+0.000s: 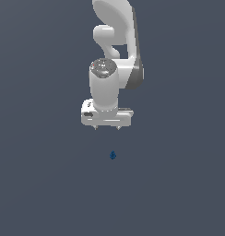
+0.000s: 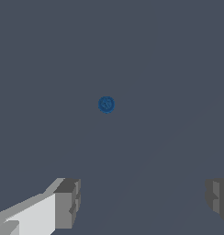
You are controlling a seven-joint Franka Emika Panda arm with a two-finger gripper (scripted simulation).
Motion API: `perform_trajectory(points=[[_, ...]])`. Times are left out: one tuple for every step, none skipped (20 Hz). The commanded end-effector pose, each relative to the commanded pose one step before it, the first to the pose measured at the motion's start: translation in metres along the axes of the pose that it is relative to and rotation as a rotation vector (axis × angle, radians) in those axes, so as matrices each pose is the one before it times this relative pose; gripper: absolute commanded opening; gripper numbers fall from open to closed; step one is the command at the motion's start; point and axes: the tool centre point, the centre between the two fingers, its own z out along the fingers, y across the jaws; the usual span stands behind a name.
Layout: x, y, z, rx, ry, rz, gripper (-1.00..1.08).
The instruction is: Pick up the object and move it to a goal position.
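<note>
The object (image 1: 112,155) is a tiny dark blue lump resting on the flat grey surface, small beside the white arm. In the exterior view my gripper (image 1: 107,127) hangs well above it, pointing down, its two short fingertips spread apart with nothing between them. The wrist view looks straight down on the object (image 2: 106,104), a round blue blob ahead of the wide gap between my grey fingers (image 2: 68,202). Nothing touches the object. No goal marker shows in either view.
The grey surface (image 1: 179,184) runs uniform to every edge of both views. The white arm (image 1: 115,41) rises behind the gripper toward the exterior view's top.
</note>
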Motion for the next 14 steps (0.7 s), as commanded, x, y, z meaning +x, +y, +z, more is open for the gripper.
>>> perform_trajectory(points=[[0.0, 0.00001, 0.0, 0.0, 0.0, 0.0, 1.0], [0.00027, -0.00092, -0.00034, 0.0006, 0.00077, -0.00154, 1.0], [0.0008, -0.00256, -0.00095, 0.00173, 0.00217, -0.0043, 1.0], [0.00131, -0.00422, -0.00156, 0.00286, 0.00356, -0.00708, 1.0], [0.0018, -0.00584, -0.00214, 0.00398, 0.0049, -0.00978, 1.0], [0.00224, -0.00724, -0.00262, 0.00495, 0.00603, -0.01205, 1.0], [0.00199, -0.00632, -0.00224, 0.00434, 0.00523, -0.01045, 1.0], [0.00146, -0.00453, -0.00156, 0.00312, 0.00372, -0.00742, 1.0], [0.00091, -0.00274, -0.00091, 0.00189, 0.00223, -0.00442, 1.0], [0.00035, -0.0009, -0.00027, 0.00062, 0.00072, -0.0014, 1.0], [-0.00025, 0.00078, 0.00027, -0.00054, -0.00064, 0.0013, 1.0], [-0.0005, 0.00112, 0.00026, -0.00077, -0.00087, 0.00157, 1.0], [-0.00009, 0.00005, -0.00005, 0.0, 0.0, 0.0, 1.0], [0.00031, 0.00008, 0.00028, -0.00004, -0.00012, 0.00068, 1.0]])
